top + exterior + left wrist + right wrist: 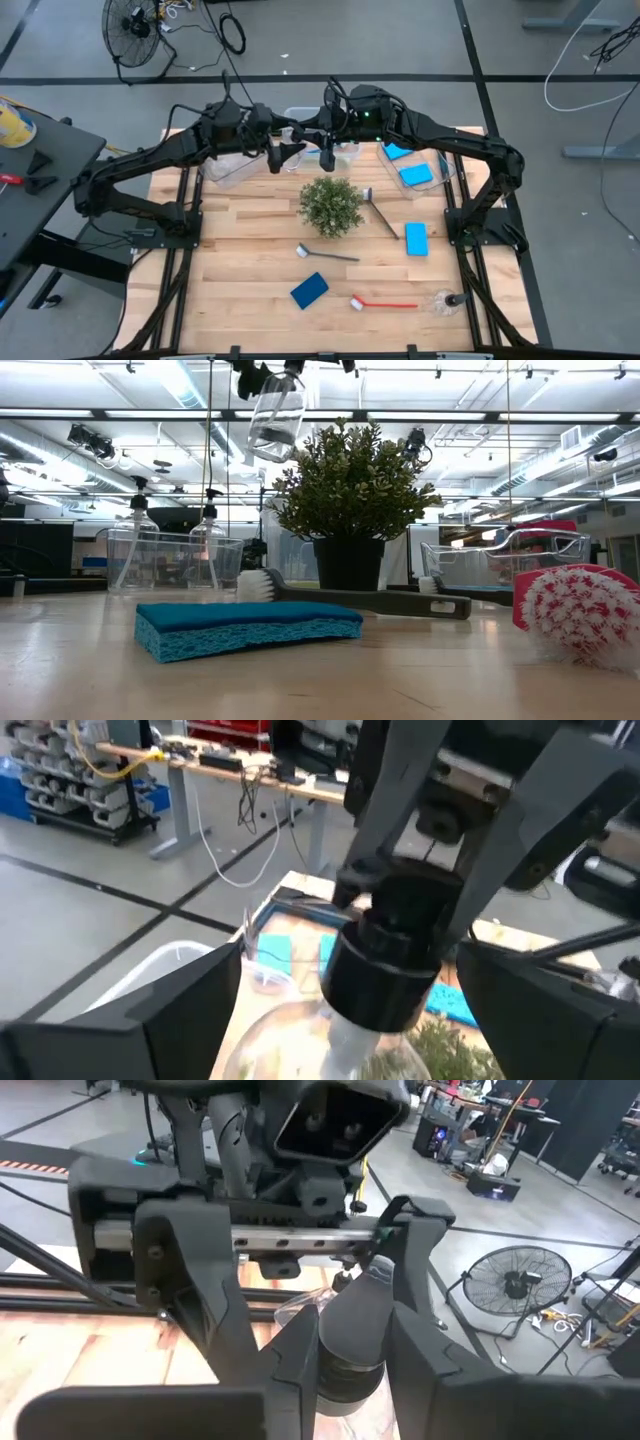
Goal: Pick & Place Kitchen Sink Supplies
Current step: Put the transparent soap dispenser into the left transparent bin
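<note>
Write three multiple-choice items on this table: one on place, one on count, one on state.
1. The red brush lies: A in a bin; B under the plant; C on the table between a blue sponge and a fallen bottle.
2. Blue sponges on the bare wood: A two; B one; C five.
3. The right claw is: A open and empty; B shut on the hanging bottle's black cap; C shut on a sponge.
Key: C, the high view shows it there; A, the second sponge lies beside the right bin; B, its fingers clamp the cap.
</note>
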